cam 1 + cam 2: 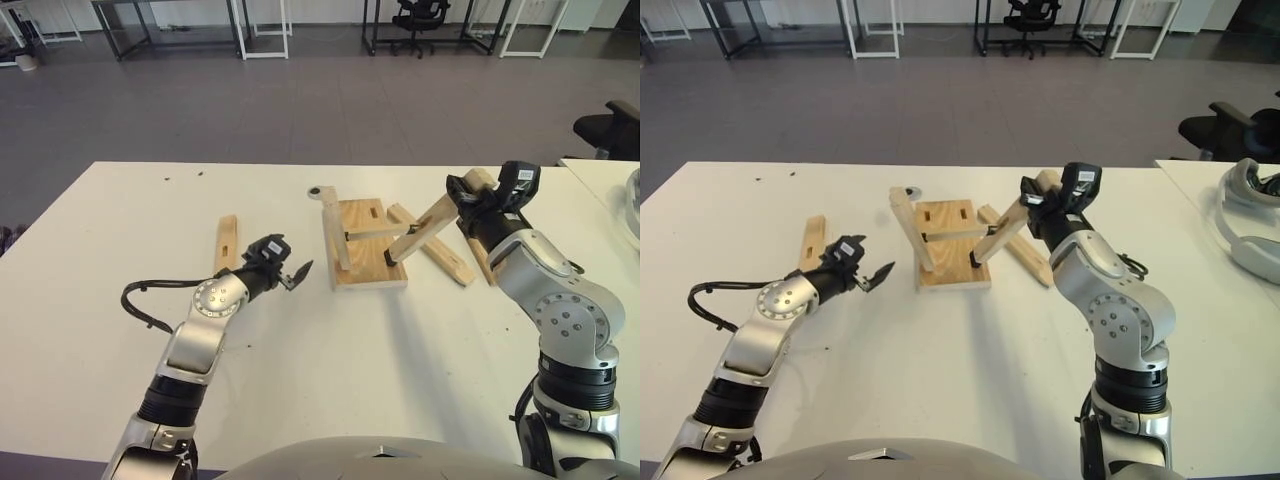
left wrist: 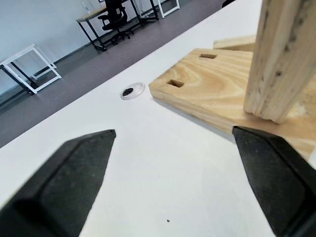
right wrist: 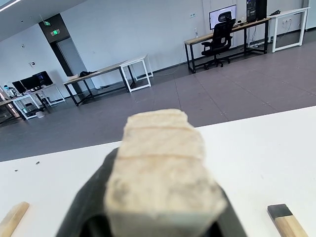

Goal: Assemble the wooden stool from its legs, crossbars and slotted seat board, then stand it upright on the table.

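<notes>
R gripper (image 1: 468, 200) clenched on leg (image 1: 425, 228) top end, long axis slanting down-left into seat board (image 1: 370, 262); L gripper (image 1: 298, 274) released, just left of seat board, nearer spare leg (image 1: 227, 243).

The held leg (image 3: 160, 168) is hiding the right gripper's (image 1: 462, 205) fingertips in the right wrist view and crossing over a loose leg (image 1: 445, 258), while the near leg (image 2: 279, 54) and board (image 2: 212, 81) are running off the left wrist view's edges.
</notes>
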